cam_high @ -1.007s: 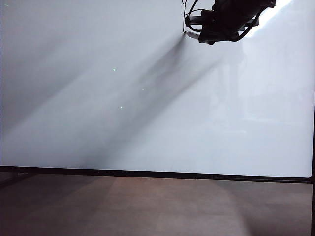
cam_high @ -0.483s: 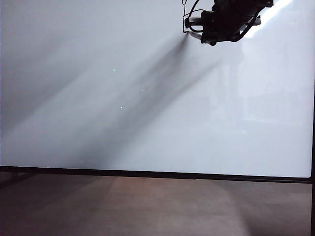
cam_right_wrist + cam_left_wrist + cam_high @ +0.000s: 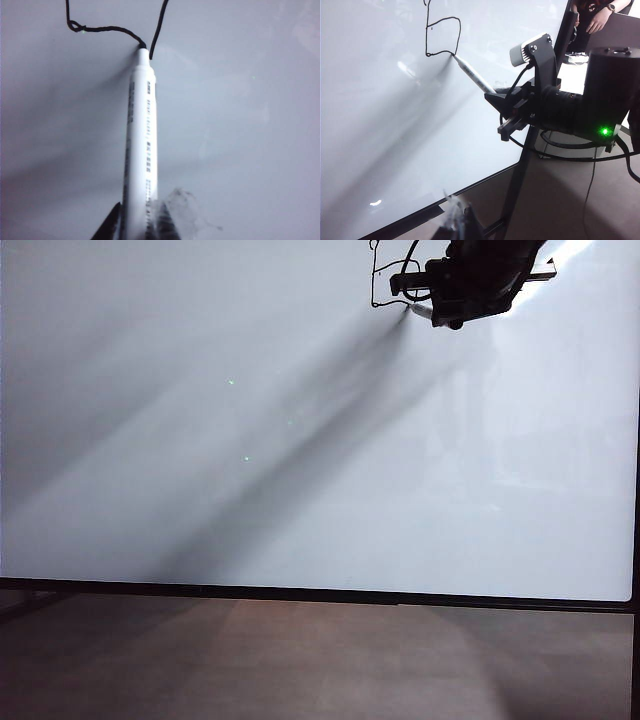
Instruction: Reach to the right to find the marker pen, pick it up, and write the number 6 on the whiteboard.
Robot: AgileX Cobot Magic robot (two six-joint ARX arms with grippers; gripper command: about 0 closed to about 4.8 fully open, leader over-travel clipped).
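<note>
Glossy white fills nearly every view: the whiteboard (image 3: 300,440), edged by a thin black frame, with a brown floor (image 3: 300,660) below it in the exterior view. Long grey shadows slant across the board from its upper right.

Up in that corner the right gripper (image 3: 425,302) works at the board, its fingers closed around the marker pen (image 3: 140,150), a slim white barrel with small dark print along its side. In the right wrist view the pen's tip touches the board where two black strokes meet. The left wrist view shows the same pen (image 3: 472,74) slanting up from the black right arm to the lower right corner of the number 6 (image 3: 440,35), a boxy loop with a stem rising on its left side.

The left gripper (image 3: 456,225) shows only as a blurred dark shape near the board's lower frame, and its fingers are closed on nothing.
</note>
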